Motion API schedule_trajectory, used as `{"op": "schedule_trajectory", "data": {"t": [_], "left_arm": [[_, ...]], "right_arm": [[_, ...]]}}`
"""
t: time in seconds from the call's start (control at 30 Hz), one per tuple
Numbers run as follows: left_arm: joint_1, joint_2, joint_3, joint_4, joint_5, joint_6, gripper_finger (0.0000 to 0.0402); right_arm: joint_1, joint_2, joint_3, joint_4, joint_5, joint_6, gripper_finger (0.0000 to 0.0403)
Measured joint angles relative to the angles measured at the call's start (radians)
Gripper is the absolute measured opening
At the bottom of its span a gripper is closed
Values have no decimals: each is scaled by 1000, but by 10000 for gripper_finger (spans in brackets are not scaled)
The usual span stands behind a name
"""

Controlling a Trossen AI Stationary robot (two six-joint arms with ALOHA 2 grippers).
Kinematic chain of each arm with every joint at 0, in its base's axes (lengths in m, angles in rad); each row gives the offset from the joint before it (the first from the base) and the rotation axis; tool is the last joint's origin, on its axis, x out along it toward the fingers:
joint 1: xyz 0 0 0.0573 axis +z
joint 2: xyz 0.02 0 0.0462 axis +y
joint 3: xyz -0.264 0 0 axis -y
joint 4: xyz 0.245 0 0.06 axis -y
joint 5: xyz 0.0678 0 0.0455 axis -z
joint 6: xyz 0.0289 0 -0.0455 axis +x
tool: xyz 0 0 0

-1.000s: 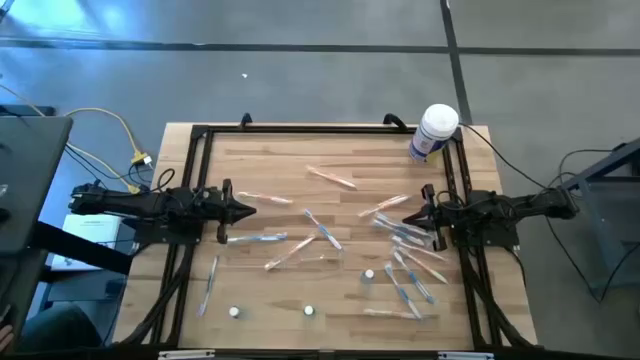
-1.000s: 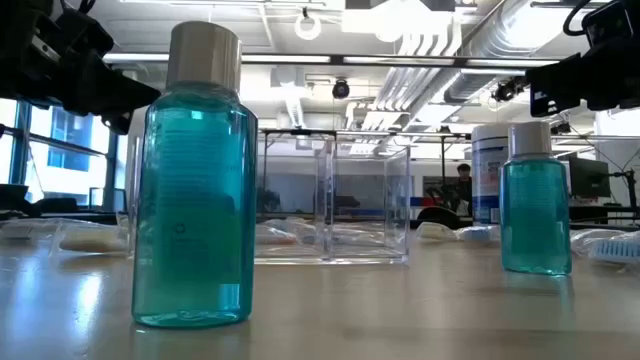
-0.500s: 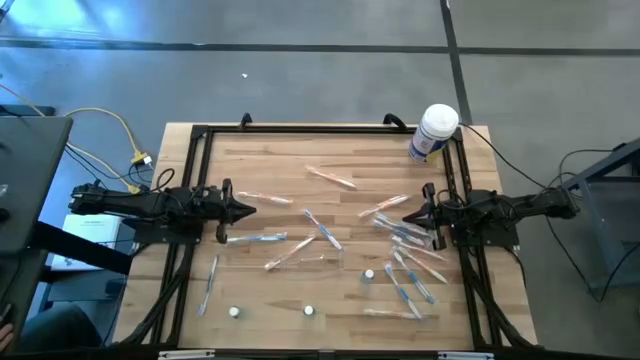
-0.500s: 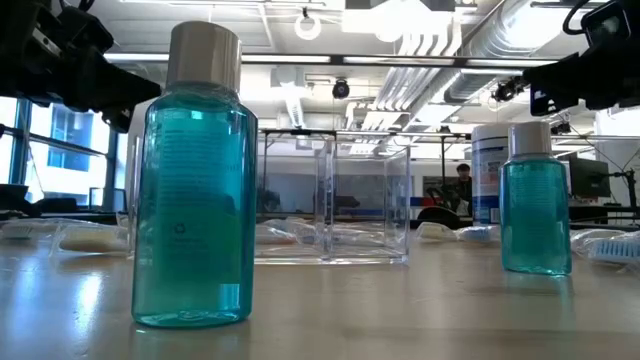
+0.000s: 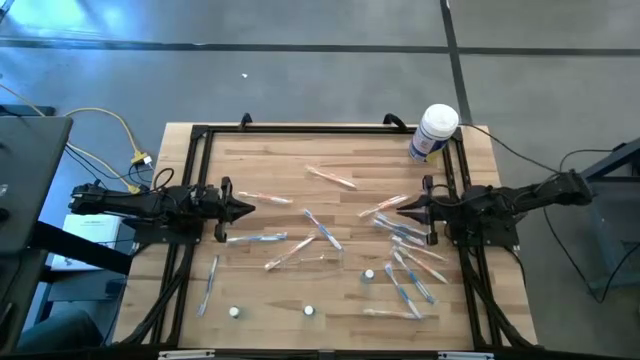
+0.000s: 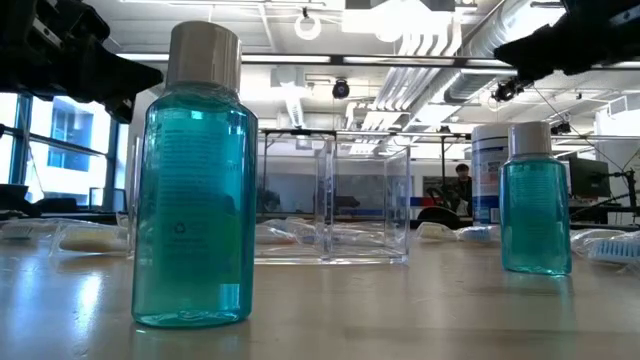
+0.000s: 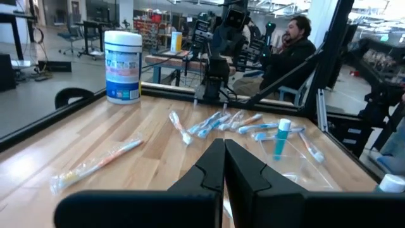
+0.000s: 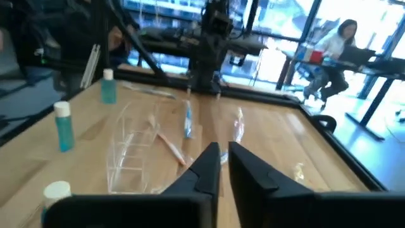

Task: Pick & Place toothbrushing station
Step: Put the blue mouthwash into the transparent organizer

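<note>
While both grippers are hovering empty, left gripper [image 5: 250, 209] closed, right gripper [image 5: 403, 210] slightly parted, one clear toothbrushing station [image 5: 300, 258] is sitting toward six o'clock, lying nine-to-three, near three teal bottles [image 6: 192, 180].

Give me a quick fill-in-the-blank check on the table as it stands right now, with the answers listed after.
1. The white tub with the blue label stands nearest the ____ arm.
2. The toothbrushing station is made of clear, see-through ____.
3. In the low view, the liquid in the two bottles is ____ in colour.
4. The left gripper has its fingers ____.

Answers: right; plastic; teal; shut
</note>
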Motion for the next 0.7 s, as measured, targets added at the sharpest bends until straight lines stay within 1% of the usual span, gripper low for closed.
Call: {"op": "schedule_trajectory", "data": {"t": [0.07, 0.23, 0.4, 0.57, 0.7], "left_arm": [[0, 0, 0, 3, 0, 7, 2], [0, 0, 0, 5, 2, 8, 2], [0, 6, 0, 4, 59, 4, 2], [0, 25, 0, 3, 76, 8, 2], [0, 33, 0, 3, 73, 8, 2]], "right_arm": [[31, 69, 45, 2, 1, 8, 65], [140, 244, 159, 10, -1, 3, 145], [261, 385, 237, 11, 10, -3, 209], [344, 495, 300, -1, 53, 87, 245], [385, 572, 333, -70, 133, 121, 252]]}}
